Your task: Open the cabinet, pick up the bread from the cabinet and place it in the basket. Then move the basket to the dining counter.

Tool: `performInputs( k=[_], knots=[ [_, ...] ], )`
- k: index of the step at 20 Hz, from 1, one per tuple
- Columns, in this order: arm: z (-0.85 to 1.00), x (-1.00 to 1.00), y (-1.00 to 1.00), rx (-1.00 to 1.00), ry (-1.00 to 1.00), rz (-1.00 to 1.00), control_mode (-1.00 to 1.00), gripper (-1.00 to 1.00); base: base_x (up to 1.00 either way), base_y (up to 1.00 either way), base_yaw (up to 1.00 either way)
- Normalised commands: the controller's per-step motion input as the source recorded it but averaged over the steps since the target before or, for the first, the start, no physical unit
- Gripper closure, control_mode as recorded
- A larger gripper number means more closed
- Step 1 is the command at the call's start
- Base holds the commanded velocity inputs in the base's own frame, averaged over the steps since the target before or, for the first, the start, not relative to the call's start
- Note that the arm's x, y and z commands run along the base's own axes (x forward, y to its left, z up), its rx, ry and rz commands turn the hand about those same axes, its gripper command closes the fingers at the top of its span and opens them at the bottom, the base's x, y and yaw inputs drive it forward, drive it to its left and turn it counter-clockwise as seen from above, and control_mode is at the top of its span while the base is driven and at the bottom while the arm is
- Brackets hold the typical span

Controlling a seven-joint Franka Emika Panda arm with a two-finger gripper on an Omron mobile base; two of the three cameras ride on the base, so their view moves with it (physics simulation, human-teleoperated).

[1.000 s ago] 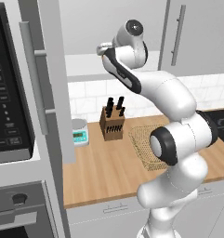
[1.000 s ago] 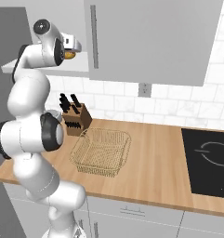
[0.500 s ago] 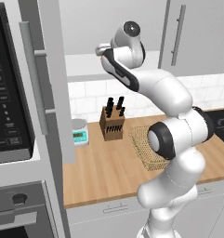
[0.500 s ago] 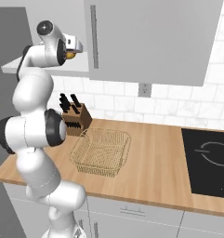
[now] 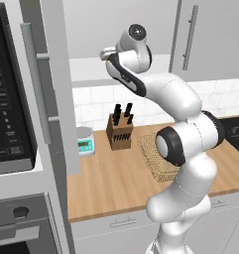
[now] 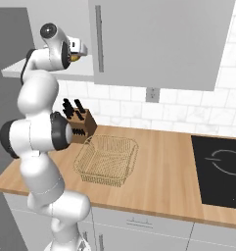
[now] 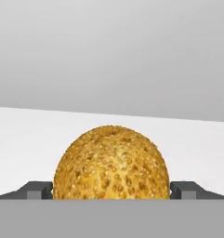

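Hand view, lower centre: the bread (image 7: 111, 162) rests on the white cabinet shelf (image 7: 34, 139) between the fingertips (image 7: 36, 190) of the spread pincer (image 7: 111, 193). Right base view, centre: the basket (image 6: 107, 159) sits on the worktop (image 6: 158, 171).

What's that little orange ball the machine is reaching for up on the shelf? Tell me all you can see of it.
It is the bread, a small round bun with a golden-orange crust, speckled and bumpy like a seeded roll. It looks whole and sits dome-up on the pale cabinet shelf, with a plain grey wall behind it. The open gripper has a dark fingertip on each side of it; whether they touch it cannot be told. From the right base view only a sliver of it shows past the hand.
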Motion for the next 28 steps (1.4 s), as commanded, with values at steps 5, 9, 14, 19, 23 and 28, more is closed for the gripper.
performInputs(
  k=[5, 9, 14, 19, 23, 28],
  knots=[
    [-0.15, 0.07, 0.14, -0.05, 0.02, 0.00, -1.00, 1.00, 0.00, 0.00, 0.00],
    [-0.12, 0.00, 0.00, -0.01, 0.01, 0.00, -1.00, 1.00, 0.00, 0.00, 0.00],
    [0.00, -0.45, -0.11, 0.06, 0.00, 0.00, -1.00, 1.00, 0.00, 0.00, 0.00],
    [0.03, -0.74, -0.31, 0.23, 0.00, 0.00, -1.00, 1.00, 0.00, 0.00, 0.00],
    [0.42, -0.76, -0.06, 0.23, -0.03, 0.00, -1.00, 1.00, 0.00, 0.00, 0.00],
    [0.66, -0.97, -0.04, 0.01, 0.05, -0.01, -1.00, 1.00, 0.00, 0.00, 0.00]
  ],
)
